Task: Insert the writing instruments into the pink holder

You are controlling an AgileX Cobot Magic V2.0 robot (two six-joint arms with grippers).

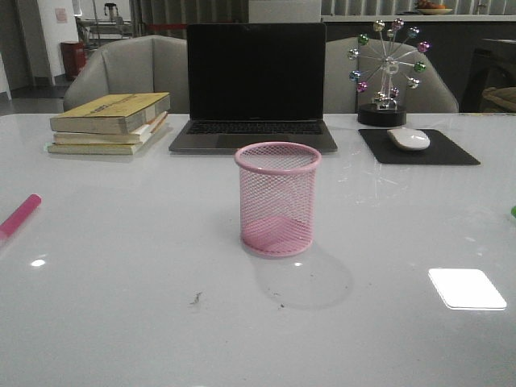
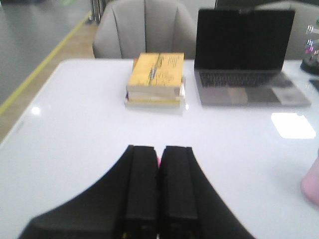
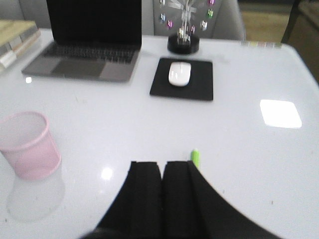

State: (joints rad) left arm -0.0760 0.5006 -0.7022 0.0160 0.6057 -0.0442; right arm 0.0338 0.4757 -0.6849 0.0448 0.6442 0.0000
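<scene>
The pink holder stands upright in the middle of the table, with nothing showing inside it; it also appears as the holder and as a blurred pink edge. A magenta marker lies on the table at the far left edge. Only a pink sliver of this marker shows past the tips of my left gripper, which is shut and hides the rest. A lime green marker lies on the table just beyond my right gripper, also shut with nothing held. A green speck shows at the right edge. Neither gripper appears in the front view.
Behind the holder stands an open laptop. A stack of books lies at the back left. At the back right are a black mouse pad with a white mouse and a ferris-wheel ornament.
</scene>
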